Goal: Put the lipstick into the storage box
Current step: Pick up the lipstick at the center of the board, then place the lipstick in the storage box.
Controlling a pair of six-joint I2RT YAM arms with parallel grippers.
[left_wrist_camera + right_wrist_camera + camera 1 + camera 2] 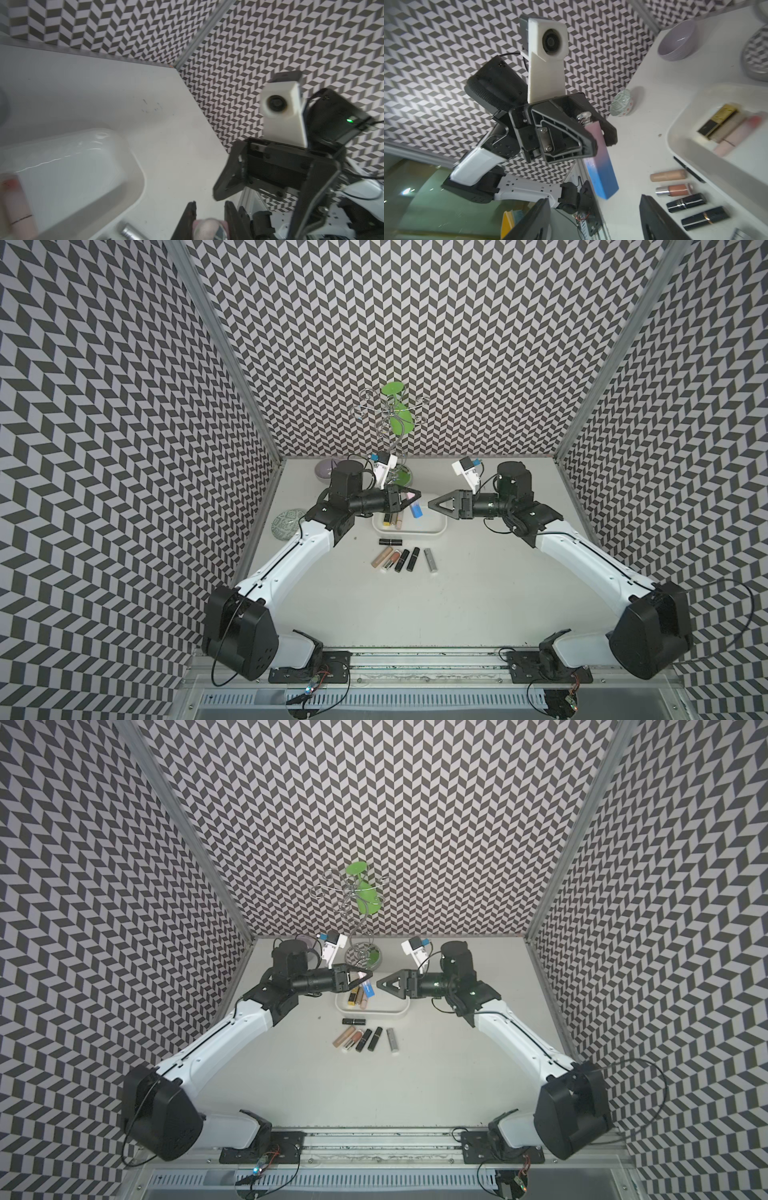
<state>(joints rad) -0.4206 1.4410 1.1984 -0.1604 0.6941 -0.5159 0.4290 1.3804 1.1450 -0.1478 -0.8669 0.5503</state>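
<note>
A pink-to-blue lipstick (414,506) (367,989) (600,166) hangs blue end down over the middle of the white storage box (436,531) (400,1011) (133,187). My left gripper (415,497) (367,974) (209,204) (600,143) is shut on its pink upper end. My right gripper (432,503) (380,982) (593,199) faces it from the right, a short gap away, open with nothing between its fingers (226,182). Three lipsticks (392,518) (724,128) lie in the box's left end.
Several loose lipsticks (403,558) (365,1038) lie in a row on the table just in front of the box. A lilac bowl (324,470) and a green-patterned plate (289,522) sit at the back left. A wire jewellery stand (392,427) rises behind the box.
</note>
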